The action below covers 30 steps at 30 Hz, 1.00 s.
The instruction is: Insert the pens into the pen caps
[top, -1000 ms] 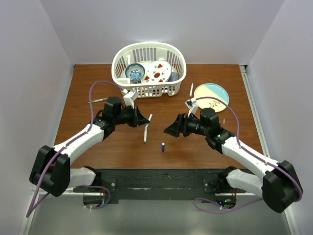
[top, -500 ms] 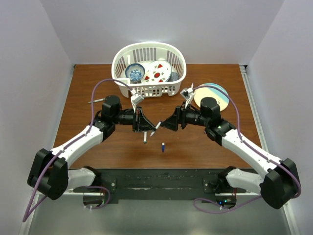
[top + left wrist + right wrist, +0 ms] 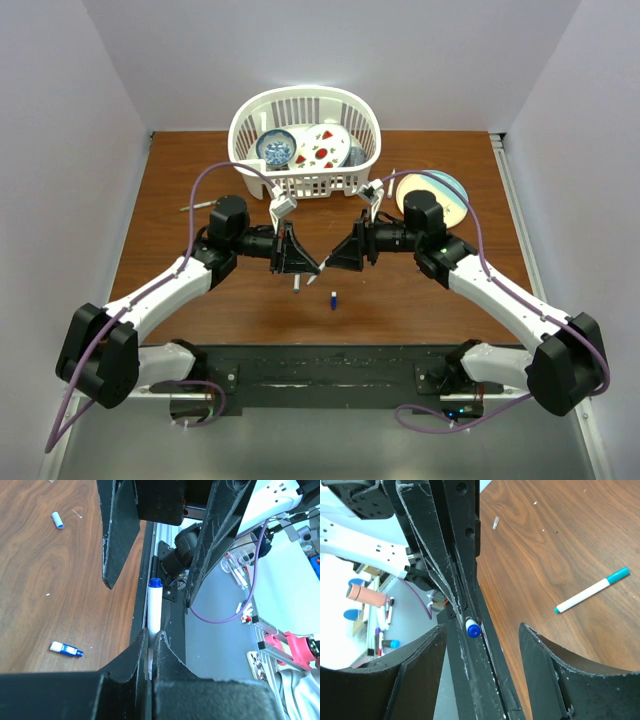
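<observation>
My left gripper (image 3: 150, 637) is shut on a white pen (image 3: 153, 607) whose blue tip points away from it. In the top view the left gripper (image 3: 305, 262) meets my right gripper (image 3: 338, 258) above the middle of the table. The right gripper (image 3: 482, 630) is open, and its fingers (image 3: 547, 665) stand either side of the blue pen tip (image 3: 473, 628) without touching it. A small blue pen cap (image 3: 333, 299) lies on the wood just in front of the grippers. A second white pen (image 3: 592, 590) with teal ends lies flat on the table. A light blue cap (image 3: 58, 520) lies farther off.
A white basket (image 3: 240, 140) with dishes stands at the back centre. A pale plate (image 3: 452, 200) lies at the back right, partly behind my right arm. A thin grey pen (image 3: 197, 206) lies at the left. The black base rail (image 3: 320, 375) runs along the near edge.
Both arms have swung inward until the grippers face each other tip to tip. The right gripper's jaws have narrowed around the held pen's tip. The left grip is unchanged.
</observation>
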Tool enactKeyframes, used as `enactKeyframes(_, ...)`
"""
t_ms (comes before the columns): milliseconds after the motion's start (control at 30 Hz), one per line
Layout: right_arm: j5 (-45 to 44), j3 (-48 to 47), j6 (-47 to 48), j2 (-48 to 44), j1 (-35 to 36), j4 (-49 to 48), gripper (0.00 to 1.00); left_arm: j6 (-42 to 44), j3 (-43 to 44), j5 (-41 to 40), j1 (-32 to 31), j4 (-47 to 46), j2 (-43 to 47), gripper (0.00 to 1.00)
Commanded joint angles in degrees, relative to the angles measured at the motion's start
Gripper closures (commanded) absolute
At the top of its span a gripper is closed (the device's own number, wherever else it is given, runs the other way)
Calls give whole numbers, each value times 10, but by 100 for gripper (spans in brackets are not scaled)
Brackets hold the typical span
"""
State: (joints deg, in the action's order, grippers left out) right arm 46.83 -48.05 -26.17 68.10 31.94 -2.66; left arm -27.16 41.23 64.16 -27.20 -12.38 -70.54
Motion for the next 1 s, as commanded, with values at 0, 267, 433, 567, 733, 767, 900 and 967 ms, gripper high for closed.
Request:
enactKeyframes(0, 24, -30, 28, -8, -1, 23, 38, 17, 15, 22, -5, -11, 13, 100)
enactKeyframes(267, 43, -32, 17, -2, 0, 8, 46, 20, 16, 25, -9, 2, 13, 100)
enactKeyframes(433, 53, -35, 1, 9, 24, -10, 55, 18, 22, 18, -12, 6, 6, 100)
enactKeyframes(567, 47, -34, 2, 15, 34, -7, 70, 18, 27, 18, -13, 7, 5, 100)
enactKeyframes(733, 5, -27, 10, 0, 33, 15, 100, 4, 35, 6, -13, 6, 5, 100)
enactKeyframes(767, -8, -24, 8, -3, 33, 17, 100, -3, 42, -4, -13, 1, 5, 89)
enactKeyframes(900, -99, 1, -54, -32, 33, -11, 100, -93, 54, -122, -12, -52, 12, 62)
enactKeyframes(967, -174, 27, -93, -45, 33, -54, 100, -133, 41, -176, -11, -111, 23, 51)
